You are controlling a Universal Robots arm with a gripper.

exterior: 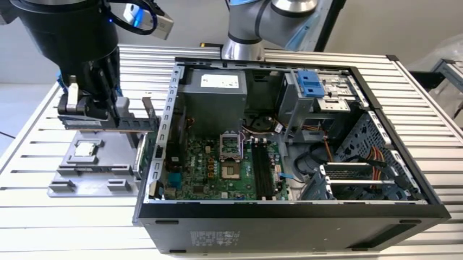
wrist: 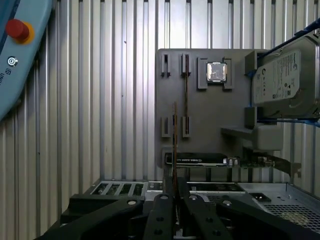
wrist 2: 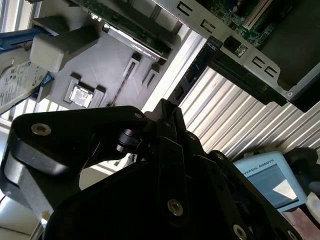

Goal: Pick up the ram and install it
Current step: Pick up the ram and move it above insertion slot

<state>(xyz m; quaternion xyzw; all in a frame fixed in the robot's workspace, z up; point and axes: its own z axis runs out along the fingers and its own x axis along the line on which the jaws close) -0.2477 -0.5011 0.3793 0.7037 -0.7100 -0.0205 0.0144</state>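
Note:
In the exterior view my gripper (exterior: pixel 101 115) hangs over the grey fixture tray (exterior: pixel 72 181), to the exterior view's left of the open computer case (exterior: pixel 304 216). It is shut on the ram (exterior: pixel 136 123), a long dark green stick held level above the tray. The first wrist view shows the ram (wrist: pixel 174 140) edge-on, running out from between the closed fingers of the gripper (wrist: pixel 174 192). A second thin stick (wrist: pixel 186 92) still stands in a tray slot beside it. The motherboard's long memory slots (exterior: pixel 262 169) lie inside the case.
On the tray sit a square silver processor (wrist: pixel 216 71) and a hard drive (wrist: pixel 285 80) in a blue frame, with a card (wrist: pixel 200 159) near the case wall (exterior: pixel 165 135). A teach pendant (wrist: pixel 15 50) lies on the ribbed table. The robot's base (exterior: pixel 242 49) stands behind the case.

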